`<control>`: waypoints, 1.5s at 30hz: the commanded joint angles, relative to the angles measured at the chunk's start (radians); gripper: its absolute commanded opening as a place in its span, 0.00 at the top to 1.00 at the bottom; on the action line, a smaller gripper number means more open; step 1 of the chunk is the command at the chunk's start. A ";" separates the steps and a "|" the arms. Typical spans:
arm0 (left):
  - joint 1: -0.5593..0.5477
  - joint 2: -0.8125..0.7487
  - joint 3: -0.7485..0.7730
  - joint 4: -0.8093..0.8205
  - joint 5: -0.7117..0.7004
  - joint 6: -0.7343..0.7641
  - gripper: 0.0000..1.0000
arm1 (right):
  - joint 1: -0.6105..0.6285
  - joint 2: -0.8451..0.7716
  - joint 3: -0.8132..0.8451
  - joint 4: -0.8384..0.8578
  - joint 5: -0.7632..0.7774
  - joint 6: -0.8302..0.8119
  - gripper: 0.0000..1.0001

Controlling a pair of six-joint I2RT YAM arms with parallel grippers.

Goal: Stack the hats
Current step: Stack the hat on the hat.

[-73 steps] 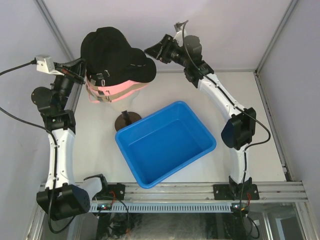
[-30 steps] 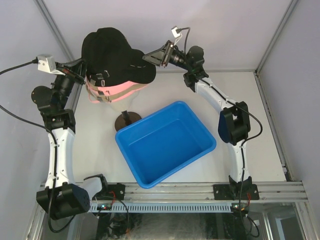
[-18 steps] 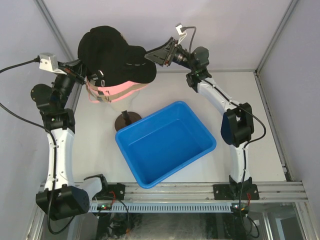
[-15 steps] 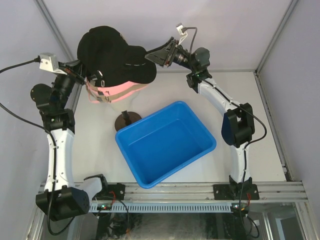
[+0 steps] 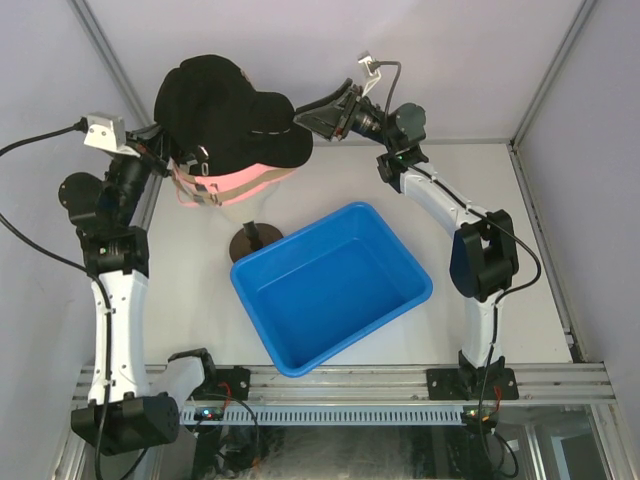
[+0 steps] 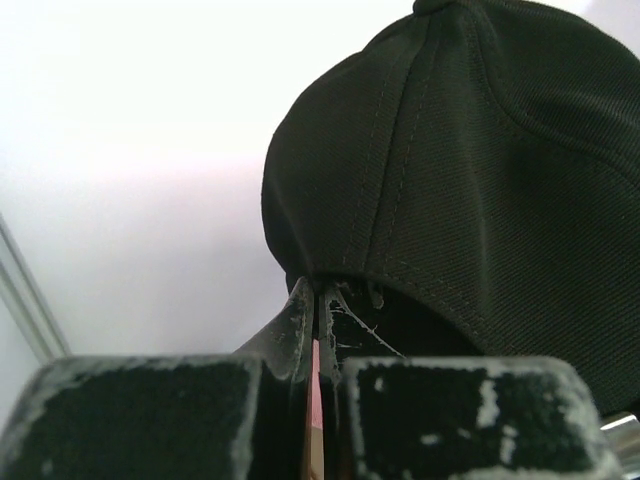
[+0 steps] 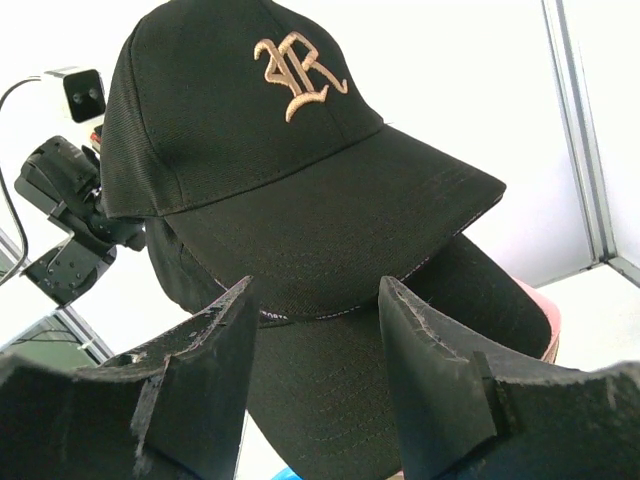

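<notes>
Blue bin: mid-table, near the stack.
Hats: stacked at far left, pink cap low, black cap topmost. Probably light, with soft crown and stiffer brim; liable to sag or slide. Best taken at brim front and rear hem.
Right gripper: half spread, empty, just beside brim tip.
Left gripper: pinched tight, apparently on the black cap's rear hem.

The bin sits mid-table. Behind the bin and to its left, the hats are stacked on a stand. The stand's base is just beside the bin's far left corner. The top hat points its brim rightward. The left gripper is at the stack's left side. The right gripper is behind the bin, at the brim's tip.
</notes>
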 commanded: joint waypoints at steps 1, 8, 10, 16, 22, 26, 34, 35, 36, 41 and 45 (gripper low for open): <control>-0.033 -0.033 0.092 -0.064 -0.060 0.127 0.99 | 0.012 -0.031 0.029 0.062 0.008 -0.004 0.49; -0.103 -0.023 0.141 -0.163 -0.141 0.286 0.98 | 0.015 -0.020 0.058 0.060 0.001 -0.004 0.49; -0.118 -0.023 0.149 -0.182 -0.176 0.328 0.98 | 0.017 -0.019 0.060 0.057 -0.002 -0.004 0.49; -0.145 -0.039 0.133 -0.217 -0.283 0.459 0.97 | 0.016 -0.012 0.059 0.054 -0.004 -0.004 0.49; -0.162 -0.062 0.108 -0.216 -0.348 0.566 0.94 | 0.011 -0.011 0.049 0.054 -0.003 -0.004 0.49; -0.216 -0.066 0.095 -0.242 -0.386 0.685 0.93 | 0.008 -0.011 0.039 0.055 -0.004 -0.004 0.49; -0.318 -0.047 0.052 -0.269 -0.523 0.864 0.93 | 0.004 -0.010 0.029 0.036 -0.002 -0.004 0.49; -0.321 -0.048 0.045 -0.261 -0.535 0.867 0.93 | 0.004 -0.010 0.030 0.031 -0.003 -0.004 0.49; -0.320 -0.054 0.037 -0.250 -0.546 0.870 0.93 | 0.005 -0.009 0.030 0.028 -0.003 -0.004 0.49; -0.322 -0.065 -0.008 -0.212 -0.592 0.893 0.94 | 0.003 -0.014 0.018 0.014 -0.001 -0.004 0.49; -0.323 -0.077 -0.047 -0.178 -0.603 0.890 0.94 | 0.000 -0.032 0.007 -0.034 -0.004 -0.004 0.49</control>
